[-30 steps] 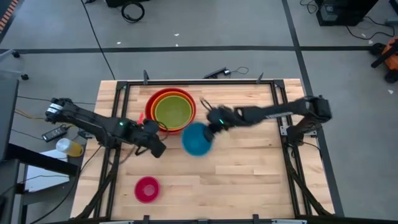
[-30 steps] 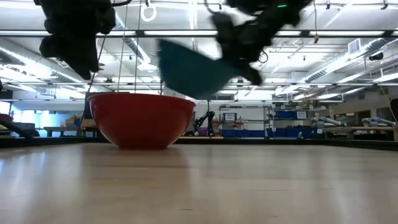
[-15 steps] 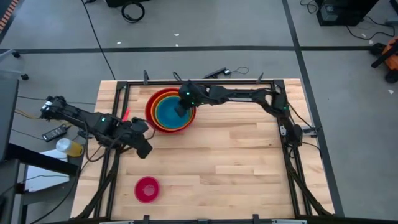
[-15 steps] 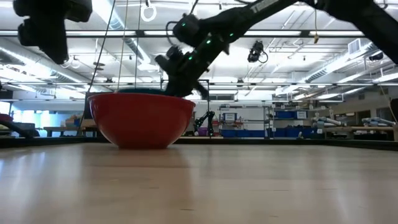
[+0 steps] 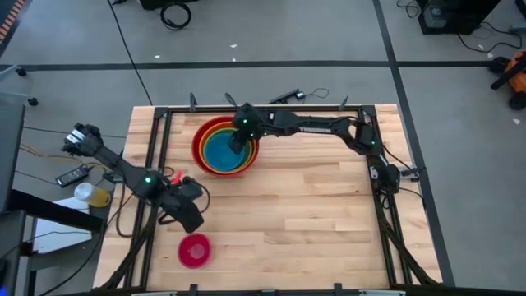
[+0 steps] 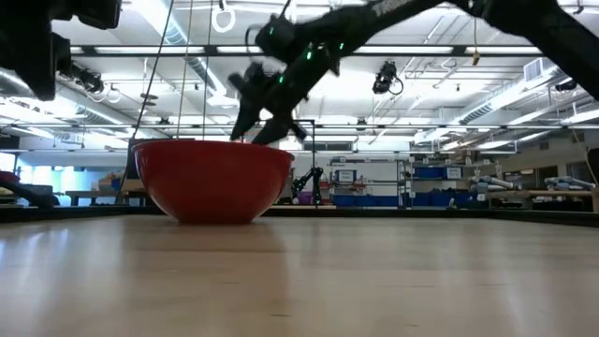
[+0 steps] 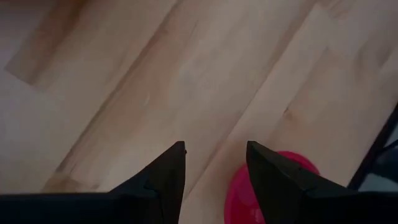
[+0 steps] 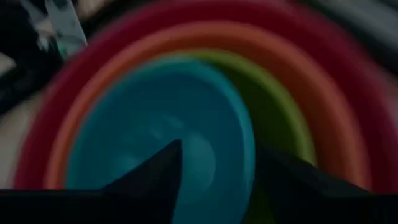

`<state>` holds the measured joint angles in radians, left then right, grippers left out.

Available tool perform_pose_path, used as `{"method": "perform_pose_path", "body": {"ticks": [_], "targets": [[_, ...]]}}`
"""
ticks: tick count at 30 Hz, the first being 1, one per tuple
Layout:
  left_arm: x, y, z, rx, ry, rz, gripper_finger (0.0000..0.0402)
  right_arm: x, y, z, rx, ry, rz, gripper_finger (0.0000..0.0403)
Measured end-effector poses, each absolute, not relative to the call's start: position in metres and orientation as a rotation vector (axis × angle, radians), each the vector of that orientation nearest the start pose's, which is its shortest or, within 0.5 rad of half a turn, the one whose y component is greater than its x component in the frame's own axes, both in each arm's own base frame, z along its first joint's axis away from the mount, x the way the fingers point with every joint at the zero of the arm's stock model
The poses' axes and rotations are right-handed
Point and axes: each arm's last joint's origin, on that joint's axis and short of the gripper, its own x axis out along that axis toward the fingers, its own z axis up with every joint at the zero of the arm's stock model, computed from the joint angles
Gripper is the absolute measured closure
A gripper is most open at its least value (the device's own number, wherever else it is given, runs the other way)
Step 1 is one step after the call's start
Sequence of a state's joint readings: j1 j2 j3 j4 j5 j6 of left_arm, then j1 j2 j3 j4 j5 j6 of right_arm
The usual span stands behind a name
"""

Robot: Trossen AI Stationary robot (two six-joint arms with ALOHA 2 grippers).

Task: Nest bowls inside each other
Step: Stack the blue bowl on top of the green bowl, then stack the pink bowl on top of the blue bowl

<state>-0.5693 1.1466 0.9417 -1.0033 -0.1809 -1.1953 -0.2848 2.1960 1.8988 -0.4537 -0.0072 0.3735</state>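
The blue bowl [image 8: 155,124] lies inside the green bowl [image 8: 280,118], which sits in the orange one [image 8: 323,93] and the red one [image 6: 211,183], at the table's far middle. My right gripper [image 8: 217,162] hangs open just over the stack, with one finger over the blue bowl's inside and one over the green bowl. The small pink bowl [image 5: 194,249] stands alone on its base near the front left. My left gripper [image 5: 191,222] hovers open above the wood just on the far side of it; its fingers [image 7: 168,168] have nothing between them.
A black frame rail [image 5: 263,108] runs round the tabletop close behind the bowl stack. Bare wood [image 5: 312,214] spreads over the middle and right of the table. A yellow cup [image 5: 92,195] stands off the table's left side.
My right gripper has carried the blue bowl from the table's middle toward the far edge and set it down into the green bowl. It has then opened and let go, and the bowl now rests in the stack. My left gripper has swung toward the near edge, toward the pink bowl.
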Motion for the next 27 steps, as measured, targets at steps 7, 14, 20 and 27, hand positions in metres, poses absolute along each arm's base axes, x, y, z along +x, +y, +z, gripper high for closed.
{"method": "perform_pose_path", "body": {"ticks": [7,14,20,27], "targets": [[0.180,-0.121,0.242,-0.564,1.251,0.352,0.0230,0.440,-0.127,0.311,0.375,0.636,-0.482,0.0134],[0.187,-0.152,0.223,-0.557,1.353,0.207,0.0230,0.403,-0.099,0.343,0.344,0.714,-0.448,0.0138],[0.188,-0.174,0.194,-0.441,1.442,0.219,0.0230,0.398,-0.073,0.337,0.335,0.734,-0.397,0.0139],[0.195,-0.180,0.175,-0.409,1.482,0.241,0.0265,0.402,-0.046,0.329,0.321,0.774,-0.346,0.0140]]}}
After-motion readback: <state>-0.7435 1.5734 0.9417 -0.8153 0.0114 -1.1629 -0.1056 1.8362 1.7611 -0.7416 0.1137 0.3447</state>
